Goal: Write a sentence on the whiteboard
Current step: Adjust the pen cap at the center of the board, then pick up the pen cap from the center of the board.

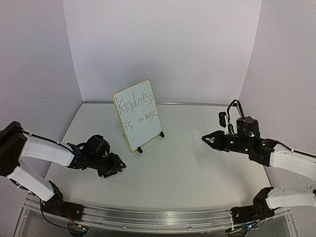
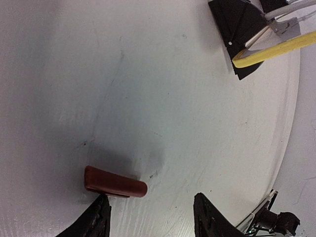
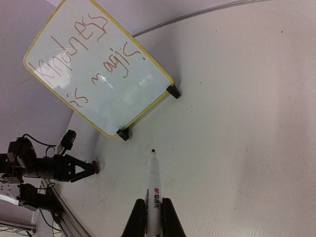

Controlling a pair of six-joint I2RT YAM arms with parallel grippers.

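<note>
The whiteboard (image 1: 146,129) stands tilted on black feet at the table's back middle; it also shows in the right wrist view (image 3: 128,94). The sentence (image 1: 134,103) reads "Kindness is magic" in two lines (image 3: 74,52). My right gripper (image 1: 208,140) is shut on a white uncapped marker (image 3: 153,183), tip pointing towards the board and well short of it. My left gripper (image 1: 116,166) is open, low over the table. A red marker cap (image 2: 115,182) lies on the table touching its left fingertip (image 2: 100,210). The cap also shows in the right wrist view (image 3: 96,167).
The board's black foot (image 2: 236,29) and yellow frame edge (image 2: 276,48) stand ahead of the left gripper. White walls close in the table at the back and sides. A metal rail (image 1: 148,217) runs along the near edge.
</note>
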